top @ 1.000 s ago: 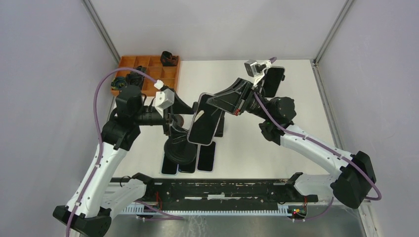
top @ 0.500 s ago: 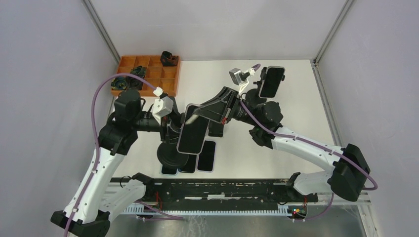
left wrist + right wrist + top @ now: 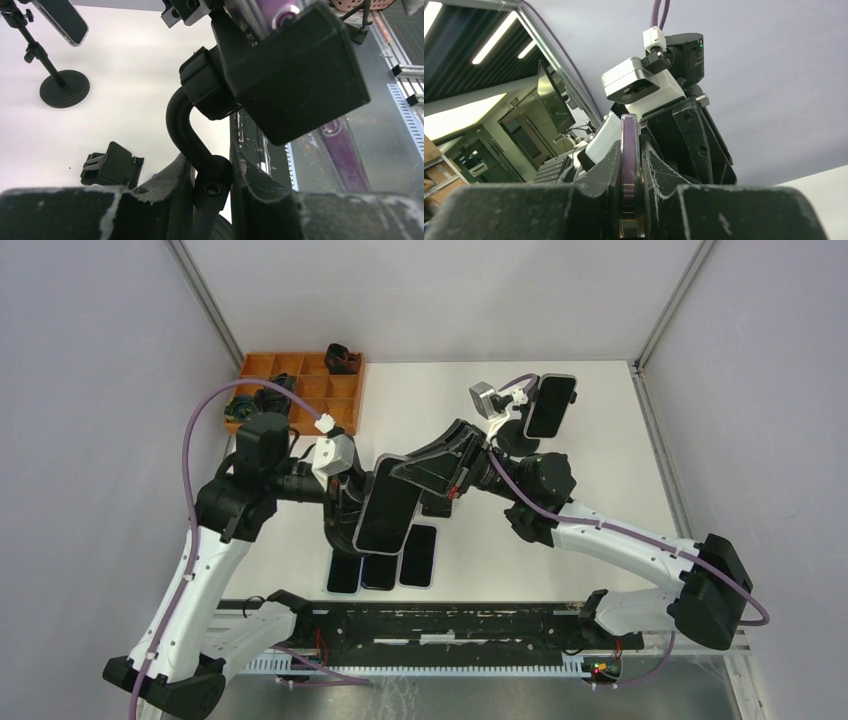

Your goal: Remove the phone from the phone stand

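Observation:
The phone [image 3: 385,512], dark-screened in a purple case, hangs tilted above the table's front middle. My right gripper [image 3: 428,464] is shut on its upper end; in the right wrist view the purple edge [image 3: 629,150] sits pinched between both fingers. The black phone stand [image 3: 192,132] curves up to its blocky clamp [image 3: 295,75] behind the phone. My left gripper [image 3: 212,172] is shut on the stand's neck joint, left of the phone in the top view [image 3: 338,508]. The stand's base is partly hidden under the phone.
Three dark phones [image 3: 380,570] lie flat side by side under the held one. A second phone on its own stand [image 3: 550,405] stands at the back right. An orange compartment tray [image 3: 300,390] sits at the back left. A loose black clamp [image 3: 112,165] lies on the table.
The left jaws have closed from wide open onto the stand's neck. Phone, stand and right gripper have shifted left, and the stand's round base with them.

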{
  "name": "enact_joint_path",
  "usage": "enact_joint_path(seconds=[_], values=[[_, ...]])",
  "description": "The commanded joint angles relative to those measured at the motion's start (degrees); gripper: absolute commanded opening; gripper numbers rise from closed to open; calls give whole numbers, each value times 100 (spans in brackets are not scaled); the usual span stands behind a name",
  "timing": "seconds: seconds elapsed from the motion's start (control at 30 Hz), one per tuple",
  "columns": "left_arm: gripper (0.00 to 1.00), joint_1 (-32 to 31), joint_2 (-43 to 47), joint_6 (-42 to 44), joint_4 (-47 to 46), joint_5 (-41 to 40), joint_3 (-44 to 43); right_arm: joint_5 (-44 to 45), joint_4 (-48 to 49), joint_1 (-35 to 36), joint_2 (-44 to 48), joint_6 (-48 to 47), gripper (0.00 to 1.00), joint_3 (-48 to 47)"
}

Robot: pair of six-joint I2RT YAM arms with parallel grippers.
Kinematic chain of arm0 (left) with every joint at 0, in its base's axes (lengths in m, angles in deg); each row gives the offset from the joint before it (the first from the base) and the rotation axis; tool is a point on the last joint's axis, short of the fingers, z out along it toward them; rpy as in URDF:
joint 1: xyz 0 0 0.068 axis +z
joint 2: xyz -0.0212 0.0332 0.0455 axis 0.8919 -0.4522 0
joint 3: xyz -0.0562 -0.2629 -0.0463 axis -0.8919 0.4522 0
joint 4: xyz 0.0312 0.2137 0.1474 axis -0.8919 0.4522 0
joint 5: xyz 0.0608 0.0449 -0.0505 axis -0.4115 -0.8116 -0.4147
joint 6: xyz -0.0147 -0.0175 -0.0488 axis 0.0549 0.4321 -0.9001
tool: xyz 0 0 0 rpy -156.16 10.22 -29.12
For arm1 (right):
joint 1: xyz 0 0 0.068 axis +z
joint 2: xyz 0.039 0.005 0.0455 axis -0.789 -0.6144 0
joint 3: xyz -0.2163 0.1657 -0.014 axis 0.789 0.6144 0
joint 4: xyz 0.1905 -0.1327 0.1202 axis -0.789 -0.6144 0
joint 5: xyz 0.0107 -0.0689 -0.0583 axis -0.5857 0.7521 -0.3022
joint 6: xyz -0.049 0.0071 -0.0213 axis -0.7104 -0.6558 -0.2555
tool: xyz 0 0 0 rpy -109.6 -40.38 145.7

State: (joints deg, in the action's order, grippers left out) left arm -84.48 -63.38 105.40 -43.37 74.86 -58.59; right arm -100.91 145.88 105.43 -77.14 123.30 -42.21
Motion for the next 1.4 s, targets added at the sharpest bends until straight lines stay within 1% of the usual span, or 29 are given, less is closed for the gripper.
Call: enact_joint_path(seconds=[0.0, 0.1, 0.13, 0.23, 0.3, 0.37, 0.43, 0.5, 0.63, 0.77, 0.8, 0.83, 0.87, 0.93, 1.0, 1.03, 1.1, 1.13, 1.2, 1.23, 1.3, 1.37], values=[[2, -17, 67, 618, 123, -85, -245, -51, -40, 158, 261, -323, 12, -44], [3, -17, 54, 595, 117, -102, -198, -70, -42, 151, 206, -303, 13, -23], [2, -12, 53, 581, 114, -84, -181, -89, -30, 152, 200, -285, 15, -11], [2, -12, 115, 625, 138, 26, -124, -74, 1, 157, 236, -318, 27, 66], [2, -12, 162, 851, 313, 141, -133, -75, -112, 138, 293, -418, 40, 78], [2, -15, 167, 1113, 636, 232, -213, -80, -319, 103, 391, -592, 49, 61], [2, -16, 108, 1483, 1059, 268, -310, -80, -469, 58, 485, -716, 56, 67], [2, -17, 32, 1813, 1371, 297, -400, -88, -567, 14, 557, -797, 59, 62], [2, -15, -49, 1998, 1704, 412, -508, -273, -791, -122, 687, -962, 71, 45], [2, -12, -33, 1989, 1781, 467, -597, -520, -1559, -256, 1052, -1569, 80, 137], [2, -15, -25, 1978, 1793, 479, -611, -530, -1843, -262, 1143, -1757, 85, 133], [2, -17, -13, 1985, 1802, 488, -621, -501, -2188, -263, 1241, -2005, 93, 122], [2, -17, -3, 1979, 1813, 497, -631, -445, -2412, -259, 1328, -2133, 98, 141], [2, -17, 16, 1958, 1825, 531, -635, -238, -2253, -272, 1598, -2057, 98, 377], [2, -17, 19, 1900, 1826, 582, -653, 411, -2172, -272, 1966, -1443, 98, 800], [2, -10, 18, 1868, 1826, 601, -672, 718, -2093, -272, 2195, -1369, 98, 1078], [2, -16, 18, 1829, 1830, 616, -690, 975, -1791, -274, 2532, -1530, 98, 1592], [2, -17, 27, 1828, 1843, 612, -693, 998, -1811, -305, 2673, -1715, 98, 1728], [2, -17, 29, 1840, 1897, 593, -681, 932, -2271, -321, 2747, -2157, 98, 1625], [2, -17, 38, 1862, 1921, 578, -677, 809, -2695, -316, 2669, -2329, 98, 1457], [2, -12, 32, 1924, 2000, 557, -680, 435, -3526, -308, 2410, -2724, 98, 891], [2, -17, 32, 1992, 2091, 543, -671, 296, -4168, -307, 2223, -2839, 98, 513]])
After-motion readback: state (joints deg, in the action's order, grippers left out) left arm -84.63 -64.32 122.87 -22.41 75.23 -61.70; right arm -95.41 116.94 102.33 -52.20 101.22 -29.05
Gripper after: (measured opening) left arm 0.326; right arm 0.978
